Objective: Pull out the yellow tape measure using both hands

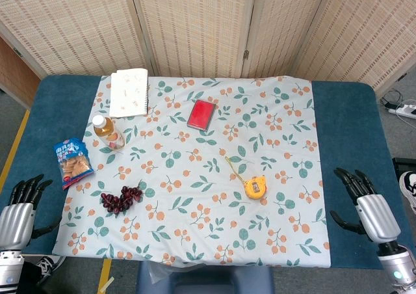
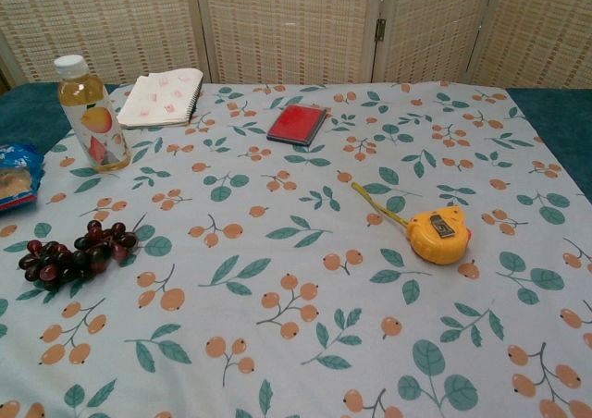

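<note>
The yellow tape measure is lying right of centre in the head view, strap trailing toward upper left, nearer the right hand than the left hand (both waiting at the frame's lower corners, fingers apart, holding nothing).

Yellow tape measure lies flat, short strap trailing.

No text is legible; print on the snack bag and bottle label is too small.
</note>
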Motion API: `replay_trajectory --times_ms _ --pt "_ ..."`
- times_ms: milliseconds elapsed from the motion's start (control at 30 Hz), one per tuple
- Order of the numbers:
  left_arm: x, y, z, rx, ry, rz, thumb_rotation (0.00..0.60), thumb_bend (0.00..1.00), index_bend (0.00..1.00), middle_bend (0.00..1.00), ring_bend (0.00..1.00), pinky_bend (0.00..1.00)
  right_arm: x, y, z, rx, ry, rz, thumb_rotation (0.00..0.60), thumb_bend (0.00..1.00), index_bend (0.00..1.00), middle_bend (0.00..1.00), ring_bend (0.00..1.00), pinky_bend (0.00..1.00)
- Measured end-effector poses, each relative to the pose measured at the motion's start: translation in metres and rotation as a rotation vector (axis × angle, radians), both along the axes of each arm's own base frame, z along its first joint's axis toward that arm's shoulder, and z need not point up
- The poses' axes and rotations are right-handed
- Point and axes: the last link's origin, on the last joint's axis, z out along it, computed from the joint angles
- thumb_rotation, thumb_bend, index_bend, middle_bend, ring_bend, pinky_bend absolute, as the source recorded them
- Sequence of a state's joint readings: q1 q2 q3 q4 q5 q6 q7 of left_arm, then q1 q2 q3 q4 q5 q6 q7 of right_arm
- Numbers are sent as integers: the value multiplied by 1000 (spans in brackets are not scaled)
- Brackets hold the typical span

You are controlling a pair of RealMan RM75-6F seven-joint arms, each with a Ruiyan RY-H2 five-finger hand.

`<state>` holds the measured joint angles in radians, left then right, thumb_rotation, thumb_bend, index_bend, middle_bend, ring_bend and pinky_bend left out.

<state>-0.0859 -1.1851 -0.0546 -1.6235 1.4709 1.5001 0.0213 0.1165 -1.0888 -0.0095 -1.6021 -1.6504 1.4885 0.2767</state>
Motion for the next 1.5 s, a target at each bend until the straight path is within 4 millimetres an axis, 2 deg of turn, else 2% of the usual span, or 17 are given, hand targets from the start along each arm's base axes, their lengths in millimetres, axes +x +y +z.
replay_trajectory --times_ms 533,800,900,1100,1300,1500 --pt "-1 -1 1 4 -6 -2 600 246 197 95 99 0 0 -1 0 -8 -3 -6 600 341 38 119 136 0" --pt "3 0 -1 -8 -8 -13 600 246 197 95 99 0 7 -16 -10 39 6 13 600 341 37 170 141 0" --pt "5 0 -2 -12 -8 -15 600 246 197 94 99 0 12 -25 -18 79 13 19 600 345 37 176 140 0" --pt "5 -2 -2 -16 -5 -10 600 246 197 95 99 0 21 -47 -40 198 44 12 600 434 37 219 141 0" --pt "6 -2 -2 -20 -1 -10 600 246 197 95 99 0 32 -72 -65 313 68 -5 600 499 38 247 141 0" --pt "9 -1 -5 -30 1 -15 600 246 197 94 99 0 46 -100 -94 393 94 5 600 522 48 248 121 0"
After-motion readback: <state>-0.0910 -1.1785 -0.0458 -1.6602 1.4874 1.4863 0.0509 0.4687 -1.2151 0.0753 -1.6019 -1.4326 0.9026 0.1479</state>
